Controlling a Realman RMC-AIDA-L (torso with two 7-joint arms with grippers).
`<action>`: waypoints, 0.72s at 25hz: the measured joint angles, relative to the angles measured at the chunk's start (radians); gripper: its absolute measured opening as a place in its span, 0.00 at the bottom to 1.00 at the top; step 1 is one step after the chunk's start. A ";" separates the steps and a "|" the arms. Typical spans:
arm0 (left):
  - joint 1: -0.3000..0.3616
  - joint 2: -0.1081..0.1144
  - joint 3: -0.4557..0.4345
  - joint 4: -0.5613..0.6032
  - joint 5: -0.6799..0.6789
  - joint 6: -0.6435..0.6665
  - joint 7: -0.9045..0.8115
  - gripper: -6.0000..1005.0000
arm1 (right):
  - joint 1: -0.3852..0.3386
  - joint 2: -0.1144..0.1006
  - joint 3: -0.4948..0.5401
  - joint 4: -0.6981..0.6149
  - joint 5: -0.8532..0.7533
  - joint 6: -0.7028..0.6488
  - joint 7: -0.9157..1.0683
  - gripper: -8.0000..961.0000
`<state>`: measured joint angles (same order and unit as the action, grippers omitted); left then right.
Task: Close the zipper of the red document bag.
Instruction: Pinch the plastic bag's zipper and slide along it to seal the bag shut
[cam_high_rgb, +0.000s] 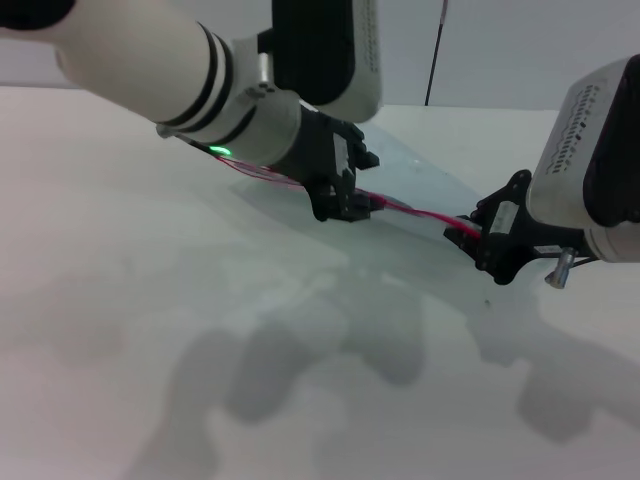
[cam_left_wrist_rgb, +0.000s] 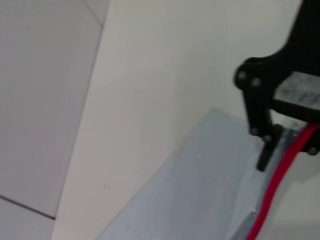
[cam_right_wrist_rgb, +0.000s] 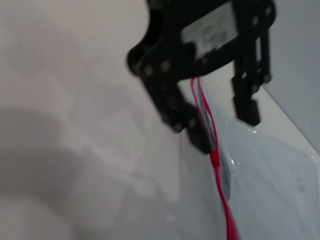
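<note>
At the zip edge of the red document bag (cam_high_rgb: 420, 185), the two hands set up a slide along the zipper (cam_high_rgb: 415, 212). The bag's zip edge is held up above the white counter (cam_high_rgb: 120, 300), the bag stretching away behind both hands, with the red strip running between them.

The left hand (cam_high_rgb: 345, 205) sits on the strip partway along, fingers still half open around it; the slider itself is too small to make out, so I judge rather than see that the hand is near it. The right hand (cam_high_rgb: 478, 238) is at the near end of the strip. In the left wrist view its fingers straddle the red line; whether they clamp it I cannot tell.

In the right wrist view the two red tracks look parted just ahead of the left hand, so that stretch seems open.

To do this well, the end-holding hand should keep the strip taut while the other hand travels straight along the line, not lifting. Any sideways pull would likely buckle the thin plastic and jam the slider.
</note>
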<state>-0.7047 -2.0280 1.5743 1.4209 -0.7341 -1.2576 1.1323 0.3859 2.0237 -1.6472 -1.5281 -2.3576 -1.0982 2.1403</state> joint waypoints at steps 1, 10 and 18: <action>-0.001 0.000 0.008 0.000 0.000 0.000 -0.003 0.47 | 0.001 0.000 0.004 0.000 0.000 0.000 -0.001 0.06; -0.005 0.000 0.039 -0.006 -0.003 0.008 -0.010 0.47 | 0.002 0.001 0.014 0.000 0.000 -0.002 -0.012 0.06; -0.009 0.001 0.036 -0.030 -0.004 0.024 0.001 0.46 | 0.002 0.001 0.011 -0.005 0.019 -0.002 -0.029 0.06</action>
<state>-0.7133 -2.0272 1.6100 1.3913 -0.7383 -1.2332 1.1335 0.3881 2.0249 -1.6359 -1.5336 -2.3383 -1.1003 2.1112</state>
